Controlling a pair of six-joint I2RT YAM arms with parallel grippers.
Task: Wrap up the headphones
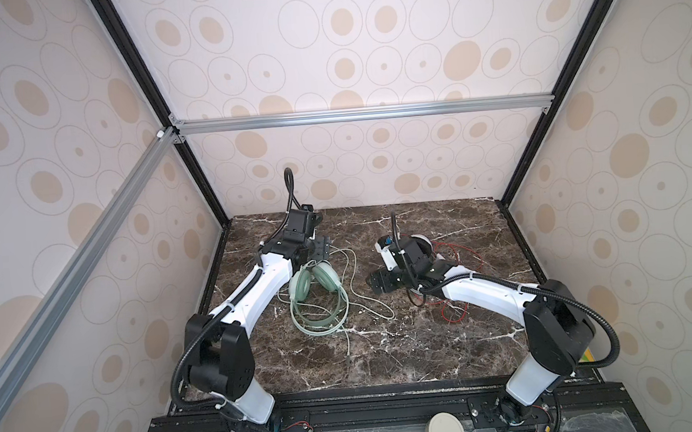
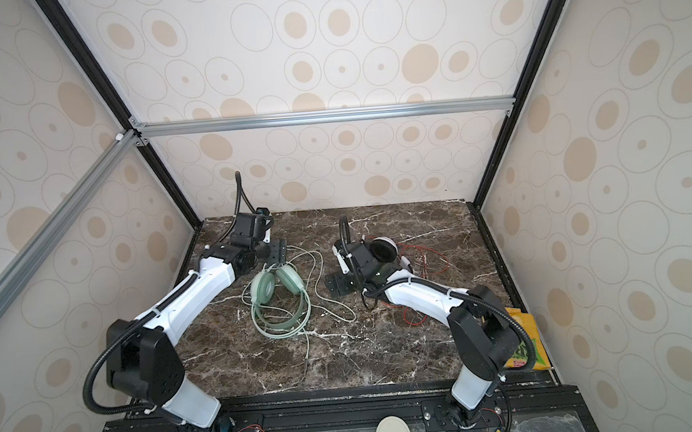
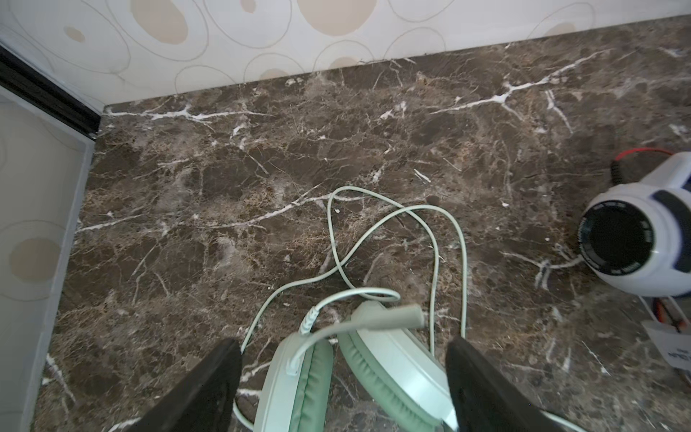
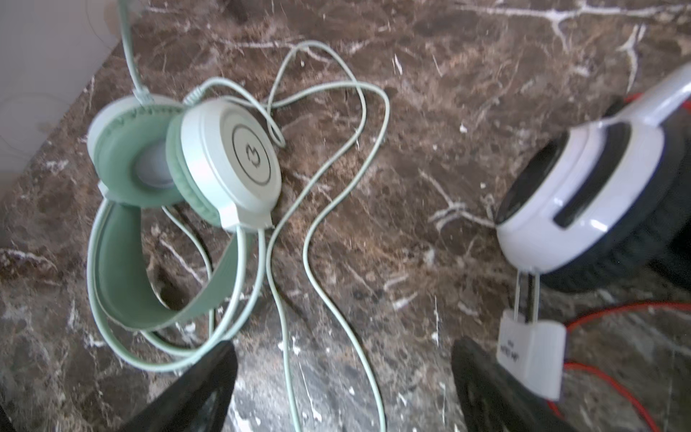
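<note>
This is a robot test booth in a lab, not a lived-in room. Silver and black aluminium frame bars (image 1: 362,113) carry wall panels (image 1: 387,55) papered with beige ovals, and they box in a brown marble-look worktop (image 1: 408,358). A left arm (image 1: 258,290) and a right arm (image 1: 487,290) are bolted to a black rail (image 1: 370,409) along the bottom of the frame.

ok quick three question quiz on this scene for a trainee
1. True or false: the right hand grips the white headset.
2. The white headset's thin cable is: A red, B blue, C black.
3. What sits between the left hand's open fingers?
Key: 1 false, it is open and empty; 2 A; 3 nothing.
</note>
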